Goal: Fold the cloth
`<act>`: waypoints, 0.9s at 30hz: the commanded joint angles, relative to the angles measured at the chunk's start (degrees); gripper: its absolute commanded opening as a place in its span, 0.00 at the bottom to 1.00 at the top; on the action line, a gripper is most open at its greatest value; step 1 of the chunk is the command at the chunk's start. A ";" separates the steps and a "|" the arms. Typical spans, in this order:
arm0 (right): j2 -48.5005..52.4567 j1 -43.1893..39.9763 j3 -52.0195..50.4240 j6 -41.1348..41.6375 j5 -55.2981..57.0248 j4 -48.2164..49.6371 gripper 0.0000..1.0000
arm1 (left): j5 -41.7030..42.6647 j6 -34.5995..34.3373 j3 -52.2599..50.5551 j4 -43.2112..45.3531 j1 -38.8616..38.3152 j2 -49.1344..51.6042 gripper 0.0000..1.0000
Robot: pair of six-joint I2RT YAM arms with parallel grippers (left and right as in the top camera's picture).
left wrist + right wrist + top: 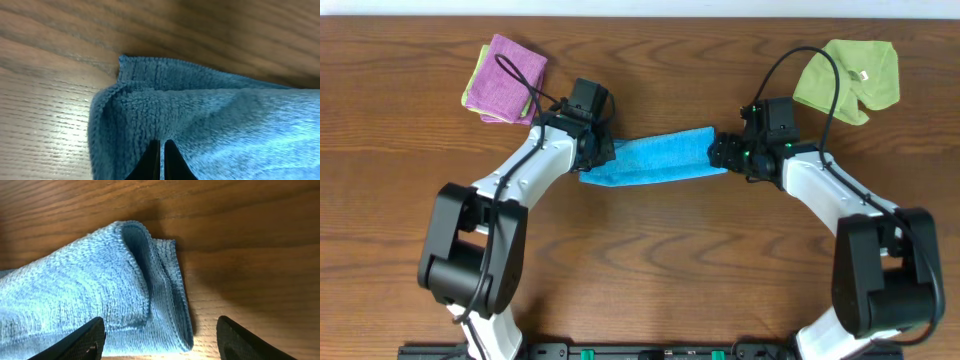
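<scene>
As the soft sky-blue microfibre cloth (655, 160) lies folded in a long narrow strip across the middle of the brown wooden desk (650, 270), the left claw (595, 150) is shut above its left end. The right claw (720, 152) stands apart, astride the other end. A folded purple cloth (510, 75) and a crumpled lime-green cloth (850, 75) lie near the far corners.

The light from above is even and bright, and shadows on the surface (660, 260) are faint and soft. In the left wrist view a pale glare lies on the wood at lower left, while the far grain is soft and dim. In the right wrist view the cloth (90, 295) shadows the wood beside it, and the fingers (75, 342) are dark blurs.
</scene>
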 commanded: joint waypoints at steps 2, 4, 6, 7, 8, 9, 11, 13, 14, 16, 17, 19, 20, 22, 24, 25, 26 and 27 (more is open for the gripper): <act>2.78 -0.31 0.07 3.63 -2.01 1.25 0.72 | 1.09 0.15 0.70 0.20 -0.02 2.89 0.06; 3.72 -0.26 0.04 4.24 -3.26 2.12 0.71 | 1.73 0.15 0.70 0.22 0.00 3.96 0.06; 4.48 -0.11 0.04 4.52 -4.55 3.26 0.72 | 1.88 0.15 0.70 0.24 0.00 4.76 0.06; 4.85 0.02 0.07 4.92 -4.63 3.72 0.71 | 1.90 0.13 0.70 0.28 -0.02 4.90 0.06; 5.31 0.24 0.04 5.46 -4.76 4.57 0.72 | 1.90 0.15 0.70 0.26 0.00 5.01 0.06; 5.68 0.42 0.04 5.77 -5.16 5.18 0.71 | 1.90 0.15 0.70 0.26 0.00 5.01 0.06; 6.47 0.81 0.04 6.51 -6.14 6.73 0.71 | 1.88 0.17 0.70 0.59 0.00 5.01 0.06; 7.32 1.42 0.04 6.80 -7.08 8.35 0.69 | 1.88 0.17 0.70 0.85 0.00 5.01 0.06; 8.11 1.86 0.07 7.15 -7.28 9.42 0.67 | 1.90 0.15 0.70 0.96 0.00 5.01 0.06; 8.92 2.54 0.07 7.65 -7.93 10.84 0.51 | 1.90 0.15 0.70 1.01 0.00 5.01 0.06; 9.07 2.80 0.04 7.61 -8.24 11.45 0.35 | 1.90 0.15 0.70 1.01 0.00 5.01 0.06; 9.09 3.21 0.07 6.54 -8.26 12.68 0.04 | 1.90 0.15 0.70 1.01 0.00 5.01 0.06; 8.87 3.30 0.07 5.64 -8.41 13.62 0.01 | 1.90 0.17 0.70 0.96 0.04 4.98 0.06; 8.11 3.17 0.07 5.07 -8.50 14.64 0.01 | 1.90 0.17 0.70 0.94 0.04 4.98 0.06; 6.62 2.80 0.09 5.03 -8.90 15.15 0.01 | 1.90 0.15 0.72 0.96 0.04 4.98 0.06; 5.64 2.71 0.09 5.01 -9.46 15.17 0.01 | 1.90 0.15 0.72 0.96 0.04 4.98 0.06; 4.59 2.71 0.09 5.03 -10.01 15.15 0.01 | 1.92 0.15 0.72 0.94 0.04 4.98 0.06; 3.48 2.71 0.09 5.01 -10.29 15.02 0.01 | 1.92 0.15 0.72 0.94 0.04 4.96 0.06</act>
